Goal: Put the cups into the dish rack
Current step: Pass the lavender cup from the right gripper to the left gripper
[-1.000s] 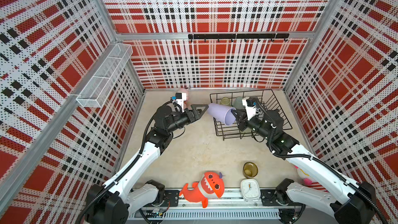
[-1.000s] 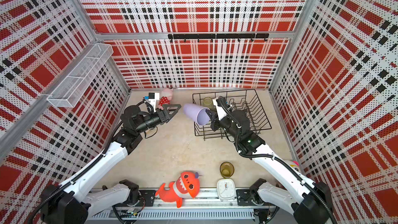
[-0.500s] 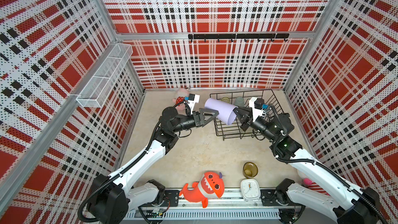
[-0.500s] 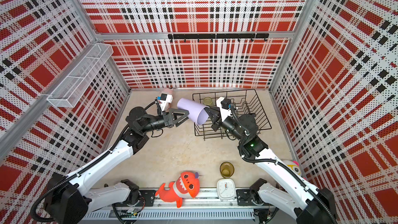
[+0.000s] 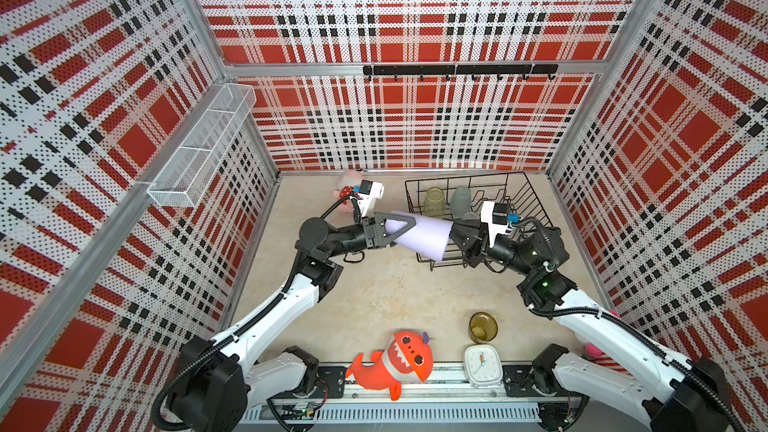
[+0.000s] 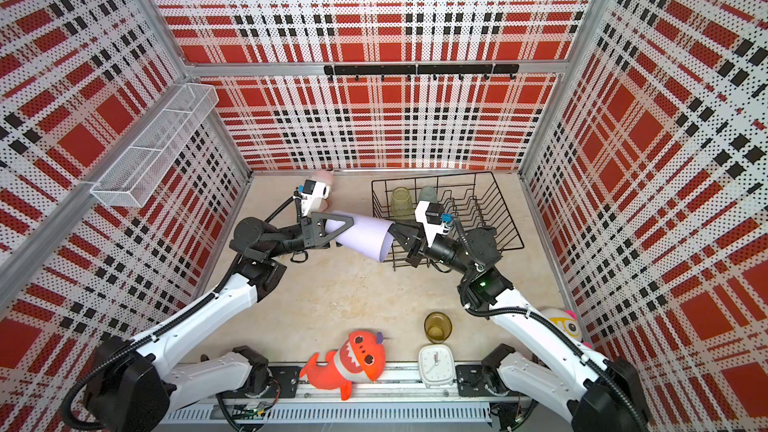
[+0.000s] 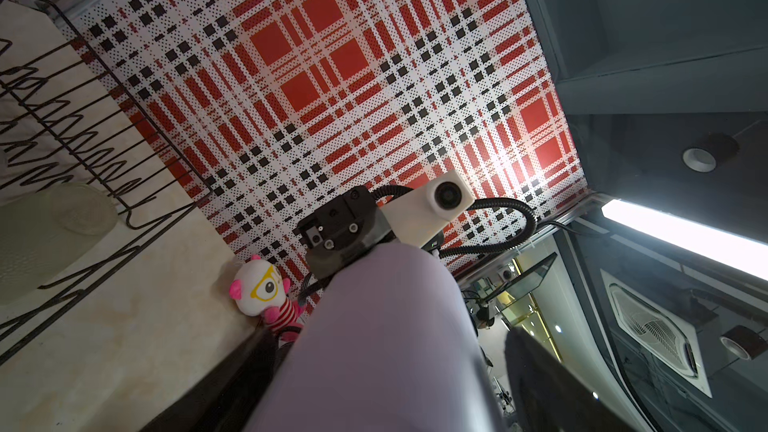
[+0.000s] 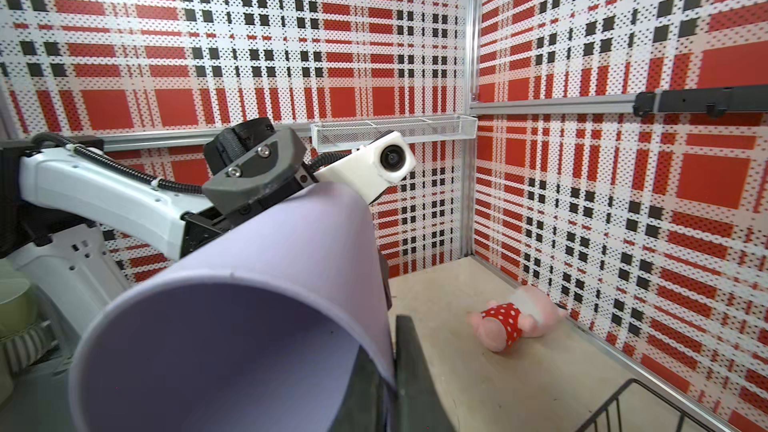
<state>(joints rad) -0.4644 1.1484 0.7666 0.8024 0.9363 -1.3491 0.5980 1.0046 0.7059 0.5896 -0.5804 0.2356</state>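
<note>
Nearest, the amber cup [image 5: 483,326] stands just behind the white clock [image 5: 482,365]. Further back, the lilac cup [image 5: 424,234] is held sideways in the air above the near left corner of the dish rack [image 5: 534,201]. The right gripper [image 5: 453,238] pinches its rim, and the left gripper [image 5: 405,232] has its jaws spread around its base. Behind, a yellow-green cup [image 5: 434,200] and a teal cup [image 5: 460,201] stand inside the rack.

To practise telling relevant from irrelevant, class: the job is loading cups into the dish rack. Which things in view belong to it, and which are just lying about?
Belongs to the job: lilac cup, yellow-green cup, teal cup, amber cup, dish rack.

Lying about: shark toy, white clock, pink plush, plush with yellow glasses, mesh wall basket, hook rail.
</note>
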